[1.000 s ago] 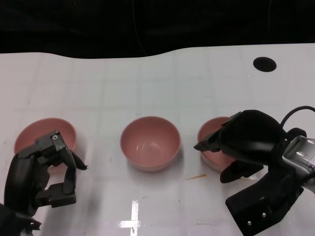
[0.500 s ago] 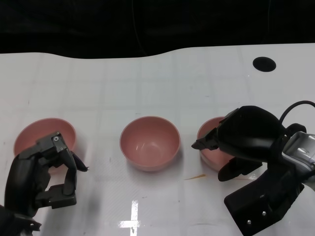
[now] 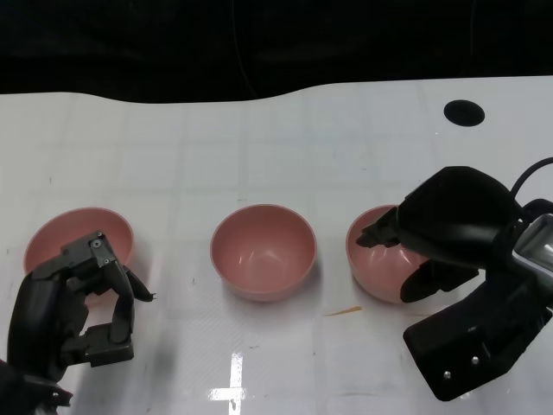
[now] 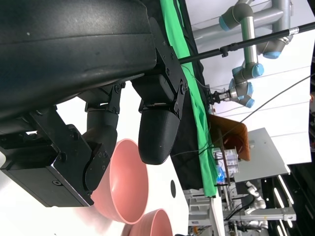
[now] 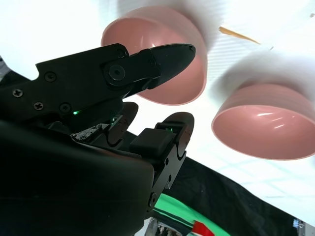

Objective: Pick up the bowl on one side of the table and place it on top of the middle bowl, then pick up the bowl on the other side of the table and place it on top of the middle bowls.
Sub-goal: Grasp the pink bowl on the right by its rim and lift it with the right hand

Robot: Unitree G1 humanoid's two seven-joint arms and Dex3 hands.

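Hovering over the right bowl (image 3: 380, 264), our right hand (image 3: 445, 229) has its fingers spread apart and grips nothing; whether a fingertip touches the rim, we cannot tell. Our left hand (image 3: 73, 307) hovers above the white table (image 3: 259, 138) just in front of the left bowl (image 3: 65, 233), fingers curled in, holding nothing. Between them we see the middle bowl (image 3: 263, 251), upright like the other two. A thin brown sliver (image 3: 344, 310) lies beside the right bowl.
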